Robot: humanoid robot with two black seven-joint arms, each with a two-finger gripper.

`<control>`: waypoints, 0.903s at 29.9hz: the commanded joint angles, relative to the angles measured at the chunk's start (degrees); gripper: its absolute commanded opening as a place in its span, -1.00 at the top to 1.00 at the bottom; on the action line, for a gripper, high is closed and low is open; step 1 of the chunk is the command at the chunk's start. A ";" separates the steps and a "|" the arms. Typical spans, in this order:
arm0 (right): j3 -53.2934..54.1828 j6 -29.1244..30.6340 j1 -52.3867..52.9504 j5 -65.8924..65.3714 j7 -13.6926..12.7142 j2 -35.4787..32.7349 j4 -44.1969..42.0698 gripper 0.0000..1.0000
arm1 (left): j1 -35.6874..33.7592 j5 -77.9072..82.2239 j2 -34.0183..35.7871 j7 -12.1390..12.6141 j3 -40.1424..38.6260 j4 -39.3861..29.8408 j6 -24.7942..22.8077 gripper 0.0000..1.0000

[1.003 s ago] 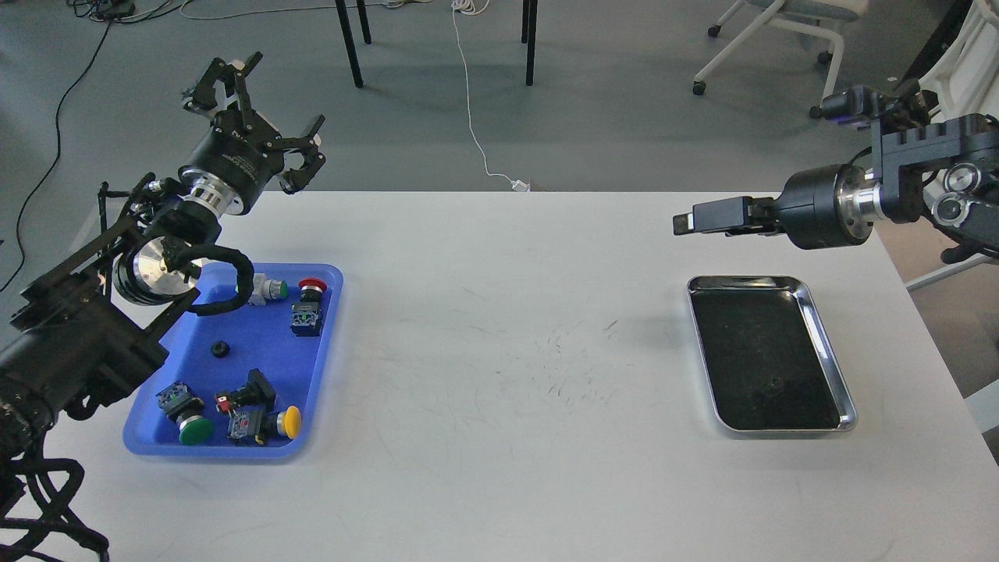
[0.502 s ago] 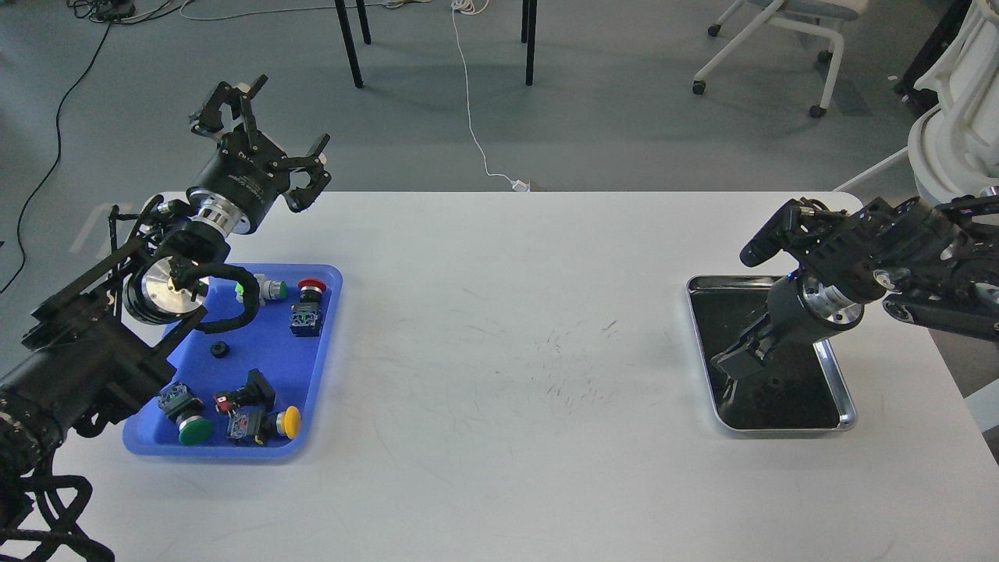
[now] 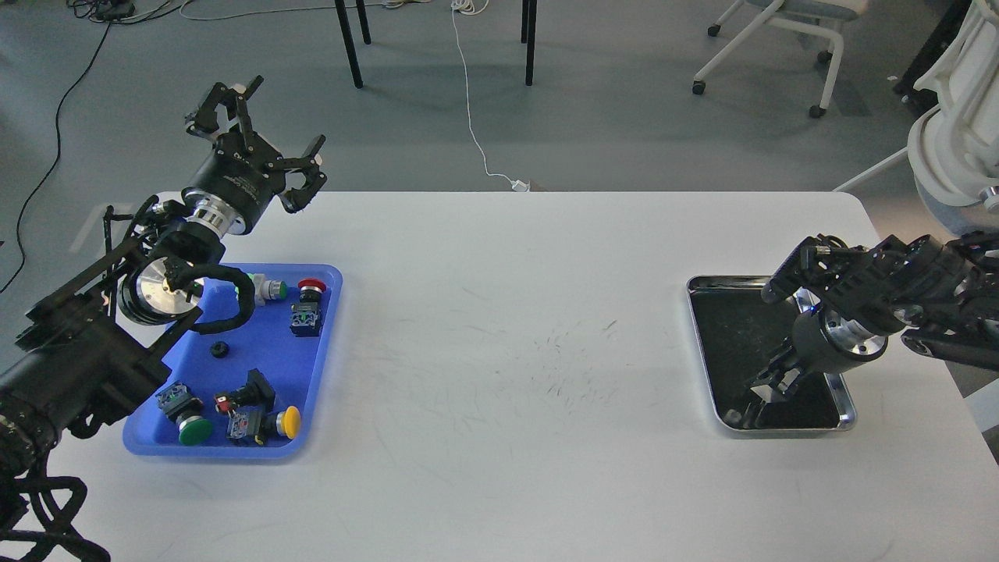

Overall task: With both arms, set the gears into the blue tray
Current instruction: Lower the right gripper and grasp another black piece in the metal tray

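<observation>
**One gear in the blue tray as right arm reaches into steel tray**

A white table point(image 3: 499, 468) carries two trays. Near its left edge lies the blue tray point(image 3: 332, 312), holding one small black gear point(image 3: 220, 350) in its middle and five push-button switches: one green-capped point(image 3: 268, 289) and one red-capped point(image 3: 310, 290) along the far rim, and one green-capped point(image 3: 184, 414), one black point(image 3: 248, 390) and one yellow-capped point(image 3: 269, 423) toward the near rim. The left gripper point(image 3: 261, 129) hangs above the table's far left corner, fingers spread wide and empty. Near the right edge, the right gripper point(image 3: 769, 384) points down into the steel tray point(image 3: 706, 355), at its near end; seen dark against the dark bottom, its fingers cannot be told apart. A second gear cannot be made out in the steel tray.
</observation>
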 commanded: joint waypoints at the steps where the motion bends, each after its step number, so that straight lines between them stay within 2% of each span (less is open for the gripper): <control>1: 0.00 -1.54 -1.05 -0.11 -0.13 -0.22 -0.31 -0.08 | 0.06 0.09 0.03 0.05 0.07 0.00 0.00 -0.96; 6: 0.00 -1.81 -1.40 -0.46 -0.22 -1.10 -0.22 0.01 | -0.03 0.18 0.12 0.05 0.07 0.00 0.00 -0.96; 10: 0.00 -1.81 -1.41 -0.64 -0.22 -1.45 -0.13 0.35 | -0.03 0.18 0.12 0.05 0.07 0.00 0.00 -0.96; 12: -0.18 -1.81 -1.41 -0.64 -0.22 -1.54 -0.13 0.43 | -0.03 0.27 0.12 0.05 0.07 0.00 0.00 -0.96; 27: 0.44 -2.86 -1.76 -0.55 0.04 -2.42 0.31 0.67 | -0.12 0.44 1.35 -0.04 -0.10 0.09 0.09 -0.96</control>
